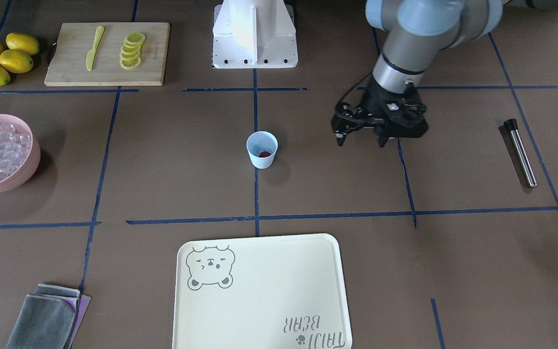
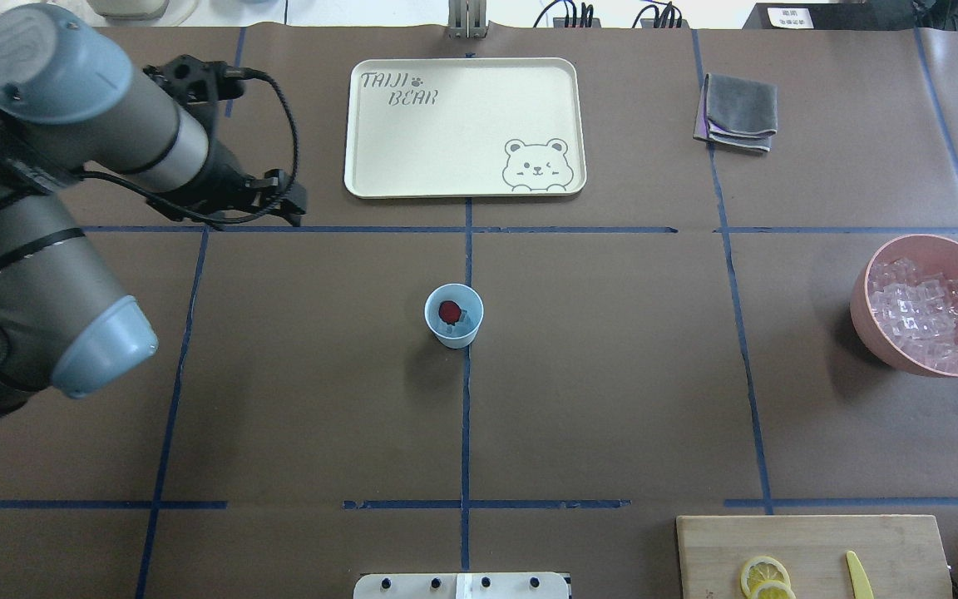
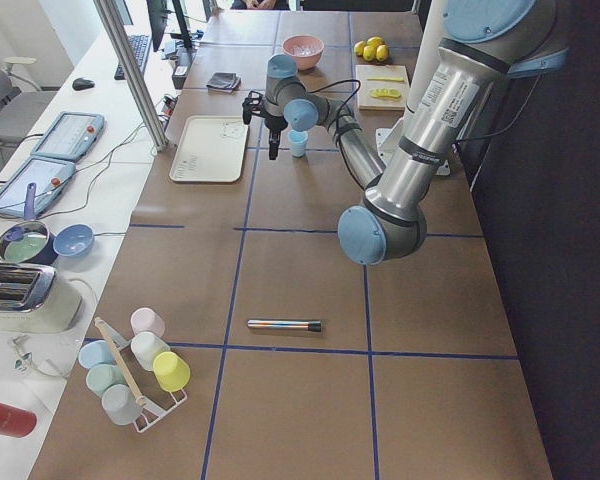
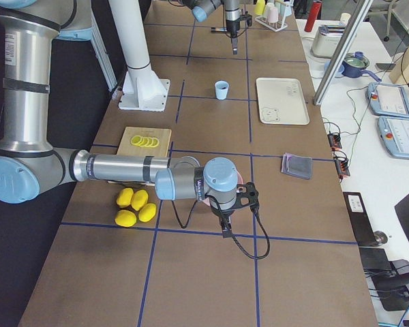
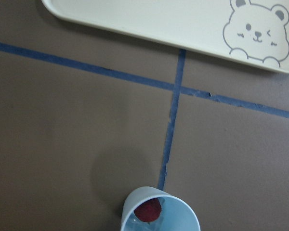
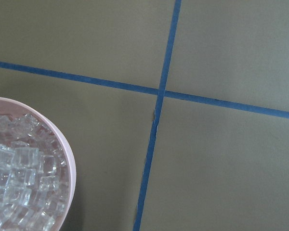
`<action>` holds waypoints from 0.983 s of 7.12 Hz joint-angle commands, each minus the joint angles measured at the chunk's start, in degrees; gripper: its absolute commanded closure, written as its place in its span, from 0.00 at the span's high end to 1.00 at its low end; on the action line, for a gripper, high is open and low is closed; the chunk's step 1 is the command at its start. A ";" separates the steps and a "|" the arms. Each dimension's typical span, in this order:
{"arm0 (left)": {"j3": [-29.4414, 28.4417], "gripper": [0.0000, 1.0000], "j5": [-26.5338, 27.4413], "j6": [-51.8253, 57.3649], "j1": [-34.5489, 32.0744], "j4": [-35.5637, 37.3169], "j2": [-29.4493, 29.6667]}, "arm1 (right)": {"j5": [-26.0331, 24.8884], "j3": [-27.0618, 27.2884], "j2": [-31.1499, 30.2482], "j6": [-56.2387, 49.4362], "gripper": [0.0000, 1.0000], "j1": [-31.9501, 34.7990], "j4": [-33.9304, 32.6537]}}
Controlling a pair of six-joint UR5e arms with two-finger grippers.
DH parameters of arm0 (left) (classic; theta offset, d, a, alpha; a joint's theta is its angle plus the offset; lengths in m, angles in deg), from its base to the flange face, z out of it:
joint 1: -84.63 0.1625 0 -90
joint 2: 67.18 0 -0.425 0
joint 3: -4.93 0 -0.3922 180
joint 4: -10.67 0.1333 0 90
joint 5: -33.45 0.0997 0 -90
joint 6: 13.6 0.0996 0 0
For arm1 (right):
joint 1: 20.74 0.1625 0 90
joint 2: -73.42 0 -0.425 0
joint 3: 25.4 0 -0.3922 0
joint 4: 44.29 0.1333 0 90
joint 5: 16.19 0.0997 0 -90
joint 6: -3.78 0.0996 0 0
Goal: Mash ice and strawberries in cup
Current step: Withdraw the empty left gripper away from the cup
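Plenty of bare brown table (image 2: 612, 374) all round the small pale blue plastic cup (image 2: 469, 334), so it's reachable from any side or straight down. The cream rectangular bear-print tray (image 2: 462, 125) sits toward the edge opposite the robot, and the black left gripper (image 1: 362, 140) hangs well off to one side. The round pink plastic bowl (image 2: 868, 329) crowds the right edge, and a slim steel rod (image 1: 521, 152) lies near the left edge.

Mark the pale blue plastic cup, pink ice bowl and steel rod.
Small pale blue plastic cup (image 1: 263, 163): front-facing view, outer wall.
Large pink bowl (image 1: 31, 167): front-facing view, outer wall.
Black-tipped steel rod (image 1: 521, 154): front-facing view, mid shaft.
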 commanded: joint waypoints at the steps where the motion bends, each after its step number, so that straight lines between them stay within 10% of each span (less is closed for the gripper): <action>1: 0.62 1.00 -4.69 18.48 -9.04 -0.12 -11.65 | 0.12 -5.11 5.03 0.16 1.00 -0.04 -0.02; 4: -7.68 1.00 -16.96 37.94 -23.98 -0.91 -20.21 | 0.48 -5.59 5.68 0.25 1.00 -0.04 -0.02; 7: -23.05 1.00 -16.65 39.40 -24.46 -12.78 -20.40 | 0.47 -5.41 6.47 0.51 1.00 -0.04 -0.02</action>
